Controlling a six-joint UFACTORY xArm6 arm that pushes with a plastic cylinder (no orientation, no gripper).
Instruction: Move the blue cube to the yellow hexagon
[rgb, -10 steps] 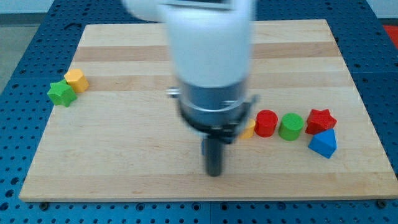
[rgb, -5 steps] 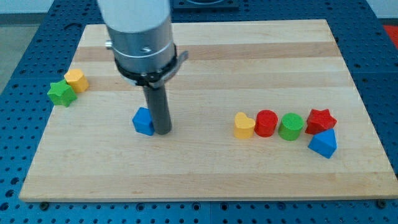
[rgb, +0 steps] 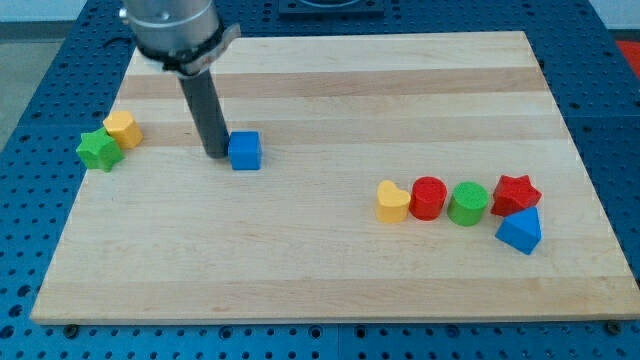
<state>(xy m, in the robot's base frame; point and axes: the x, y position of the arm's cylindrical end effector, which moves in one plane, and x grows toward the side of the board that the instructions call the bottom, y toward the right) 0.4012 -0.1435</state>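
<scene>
The blue cube (rgb: 244, 151) sits on the wooden board left of centre. My tip (rgb: 216, 153) rests on the board just to the cube's left, touching or nearly touching its side. The yellow hexagon (rgb: 123, 129) lies near the view's left edge of the board, with a green star (rgb: 98, 150) touching it at its lower left. My tip stands between the cube and the hexagon.
A row of blocks lies at the view's right: a yellow heart (rgb: 393, 201), a red cylinder (rgb: 429, 197), a green cylinder (rgb: 467, 203), a red star (rgb: 516, 192) and a blue triangle (rgb: 520, 232). The wooden board (rgb: 330, 280) lies on a blue perforated table.
My arm swept from the board's centre to the upper left. The blue cube moved up and slightly right; my tip went from its right side to its left side.
</scene>
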